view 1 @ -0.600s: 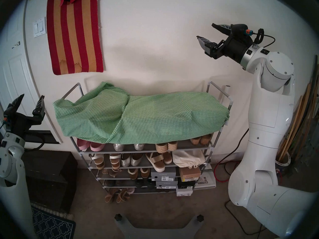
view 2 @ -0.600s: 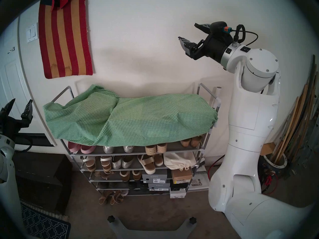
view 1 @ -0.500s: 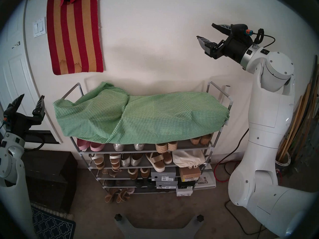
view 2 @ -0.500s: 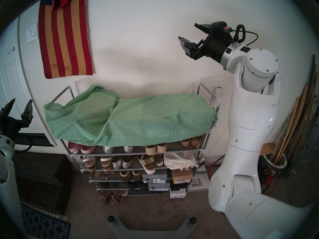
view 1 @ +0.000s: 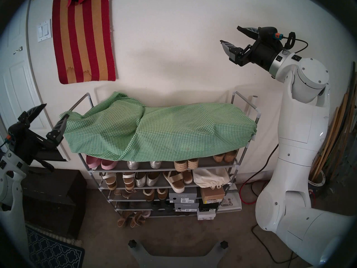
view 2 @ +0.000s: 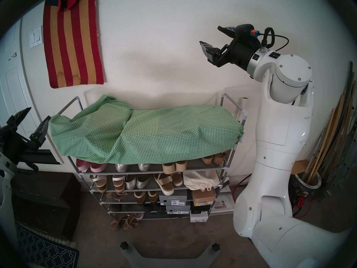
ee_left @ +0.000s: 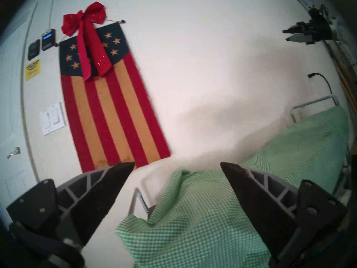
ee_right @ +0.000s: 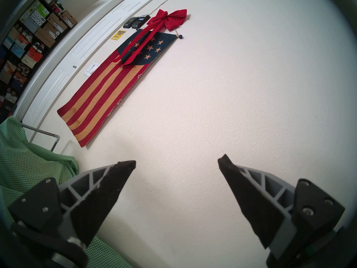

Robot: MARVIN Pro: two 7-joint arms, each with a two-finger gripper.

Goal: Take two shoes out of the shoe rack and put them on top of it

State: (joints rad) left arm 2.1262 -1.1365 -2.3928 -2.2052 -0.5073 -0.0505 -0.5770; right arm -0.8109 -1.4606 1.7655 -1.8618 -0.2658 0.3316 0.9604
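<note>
The shoe rack (view 1: 79, 101) (view 2: 68, 105) stands against the wall, its top covered by a green checked cloth (view 1: 154, 130) (ee_left: 193, 213) (ee_right: 29, 161). Two silver shoes (view 1: 133, 165) (view 1: 155, 164) (view 2: 121, 168) sit apart on the shelf just under the cloth. Another silver pair (view 1: 145, 179) sits one shelf lower. Perforations are too small to tell. My left gripper (view 1: 55, 111) (view 2: 38, 112) (ee_left: 177, 163) is open and tilted at the rack's left end, one finger in front of the cloth's corner. My right gripper (view 1: 229, 34) (view 2: 210, 34) (ee_right: 176, 161) hangs open, high above the rack's right end.
Pink slip-ons (view 1: 100, 163), espadrilles (view 1: 186, 164), sandals, a white drawstring bag (view 1: 210, 177) and shoe boxes (view 1: 182, 197) fill the shelves. A dark chest (view 1: 54, 200) stands left of the rack. A striped flag (view 1: 83, 39) hangs on the wall. Sticks and cables lie at the right.
My left gripper has swung right and tilted toward the rack's left end, up to the cloth's corner. The right arm has not moved.
</note>
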